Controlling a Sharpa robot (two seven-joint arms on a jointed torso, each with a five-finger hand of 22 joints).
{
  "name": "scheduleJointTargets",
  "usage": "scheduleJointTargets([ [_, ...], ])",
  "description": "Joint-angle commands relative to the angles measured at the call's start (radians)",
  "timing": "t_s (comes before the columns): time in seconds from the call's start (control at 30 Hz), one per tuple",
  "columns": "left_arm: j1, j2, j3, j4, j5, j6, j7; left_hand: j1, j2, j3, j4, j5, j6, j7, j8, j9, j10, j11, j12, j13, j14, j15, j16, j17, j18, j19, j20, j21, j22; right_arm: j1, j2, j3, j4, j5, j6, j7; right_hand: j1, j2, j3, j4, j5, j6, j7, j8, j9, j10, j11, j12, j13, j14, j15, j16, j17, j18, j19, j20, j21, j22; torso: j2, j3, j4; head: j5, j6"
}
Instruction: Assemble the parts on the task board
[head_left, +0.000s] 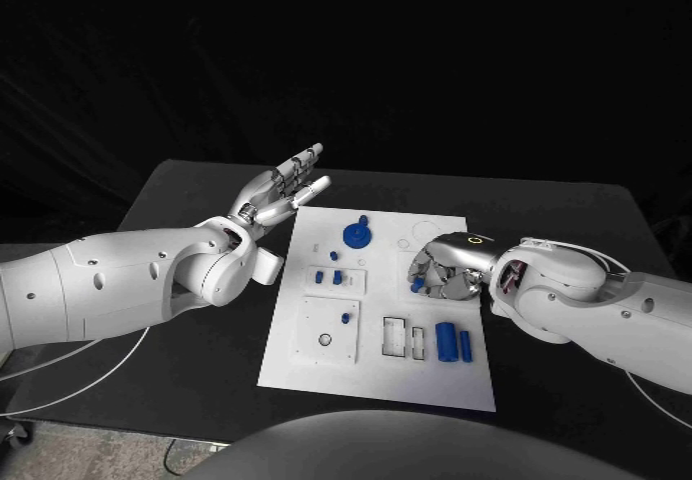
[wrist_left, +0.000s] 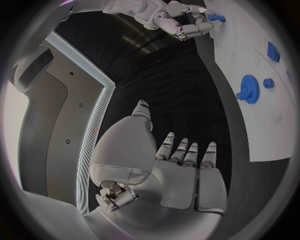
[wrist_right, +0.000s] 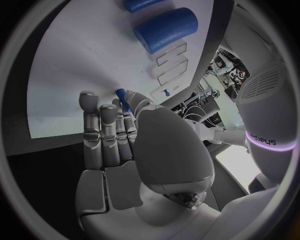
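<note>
The white task board (head_left: 378, 375) lies mid-table. My right hand (head_left: 450, 268) hovers over its right side and pinches a small blue part (head_left: 418, 285) between thumb and finger; the right wrist view shows that part (wrist_right: 121, 98) at the fingertips (wrist_right: 89, 96). My left hand (head_left: 283, 188) is open with its fingers stretched out, above the table just off the board's far left corner, holding nothing. A blue gear (head_left: 358, 235) sits at the board's far end. Two blue cylinders (head_left: 456, 342) lie at the near right. The left wrist view shows the left hand (wrist_left: 181, 165), the gear (wrist_left: 249, 90) and the right hand (wrist_left: 184, 25).
Two small blue pieces (head_left: 329, 276) stand left of the board's centre, and a small blue peg (head_left: 346, 318) stands on a square plate (head_left: 329, 325) nearer me. Rectangular slots (head_left: 404, 338) lie beside the cylinders. Black table (head_left: 188, 200) surrounds the board.
</note>
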Motion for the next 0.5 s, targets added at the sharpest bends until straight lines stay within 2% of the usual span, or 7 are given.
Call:
scheduleJointTargets([
  [0.03,0.0,0.0,0.001,0.003,0.007,0.033,0.007,0.006,0.015,-0.01,0.001,0.013,0.0,0.007,0.0,-0.001,-0.001,0.011,0.005,0.001,-0.001,0.006,-0.004,-0.001,0.017,-0.001,0.011,0.001,0.002,0.0,-0.004,0.0,0.009,-0.014,-0.043,0.028,0.008,0.005,0.011,-0.003,0.003,0.019,-0.003,0.012,0.014,0.027,-0.008,0.005,0.001,0.014,-0.005,0.01,0.01,-0.02,0.013,-0.003,0.025,0.07,-0.001,-0.0002,0.0,0.002,0.0],
  [0.23,0.0,-0.001,0.001,0.002,0.008,0.036,0.005,0.016,0.029,-0.017,0.001,0.023,0.0,0.01,0.0,-0.001,-0.002,0.013,0.006,0.001,-0.001,0.007,-0.004,-0.001,0.021,0.0,0.013,0.001,0.003,0.013,-0.022,0.001,0.038,0.021,-0.069,0.024,0.01,0.009,0.021,-0.012,-0.003,0.032,-0.008,0.017,0.025,0.058,-0.017,0.002,-0.001,0.031,-0.012,0.02,0.021,-0.024,0.025,-0.011,0.054,0.074,-0.001,-0.0002,-0.0001,0.004,0.0],
  [0.5,0.0,0.004,0.001,-0.001,0.02,0.048,-0.003,0.044,0.067,-0.041,0.0,0.056,0.004,0.019,0.001,0.0,-0.002,0.024,0.013,0.002,-0.001,0.013,-0.004,-0.001,0.032,0.002,0.015,0.003,0.011,0.061,-0.044,0.001,0.095,0.081,-0.061,0.002,0.004,0.008,0.023,-0.012,-0.01,0.037,-0.011,0.018,0.03,0.067,-0.019,-0.005,-0.004,0.037,-0.014,0.021,0.022,-0.024,0.028,-0.014,0.059,0.074,-0.002,-0.0007,0.0003,0.003,0.0],
])
